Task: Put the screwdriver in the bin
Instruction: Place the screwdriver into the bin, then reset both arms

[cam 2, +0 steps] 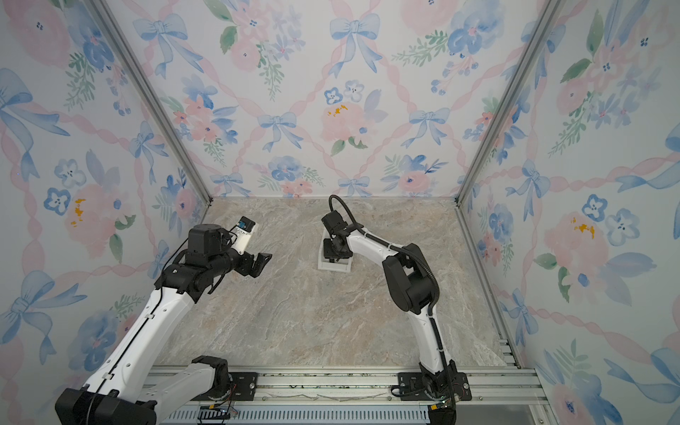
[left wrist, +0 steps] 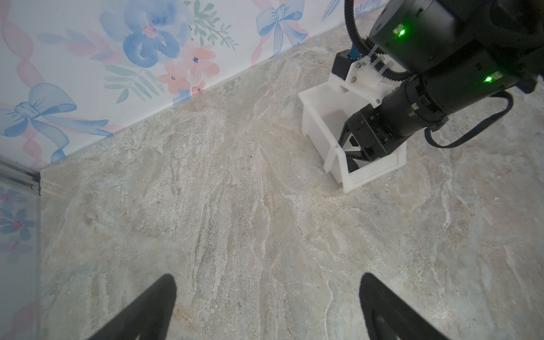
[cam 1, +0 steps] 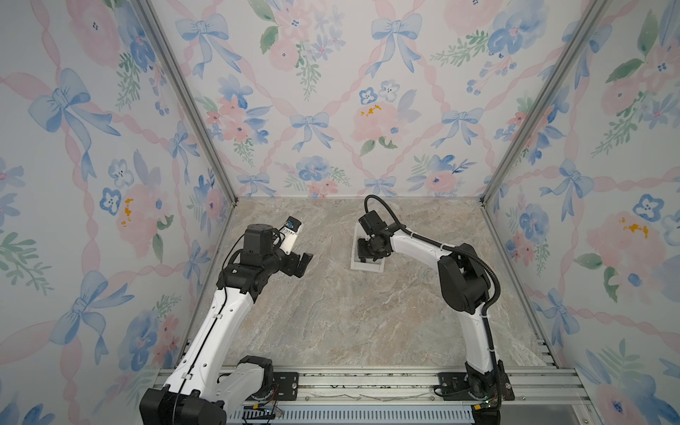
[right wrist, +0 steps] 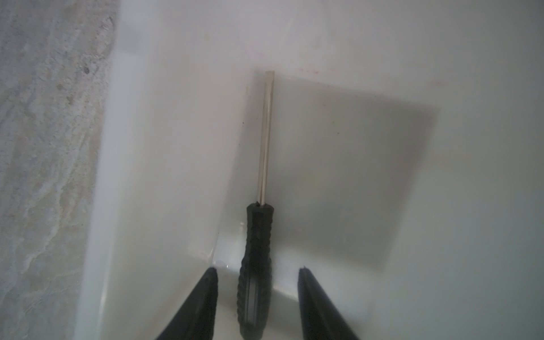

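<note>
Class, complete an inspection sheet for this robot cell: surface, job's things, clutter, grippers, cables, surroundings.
Surface: marbled tabletop, no spills seen.
Job's things: screwdriver lies inside the white bin, close to one wall.
Clutter: nothing seen.
Grippers: right gripper open in the bin, fingers either side of the screwdriver, not touching; left gripper open, empty.
Cables: black corrugated cable loops over the right wrist.
Surroundings: floral wallpaper walls, aluminium rail in front.

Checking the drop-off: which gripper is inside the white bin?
The right gripper: open, straddling the black-handled screwdriver inside the white plastic bin; the left gripper hovers over marble-look tabletop.
</note>
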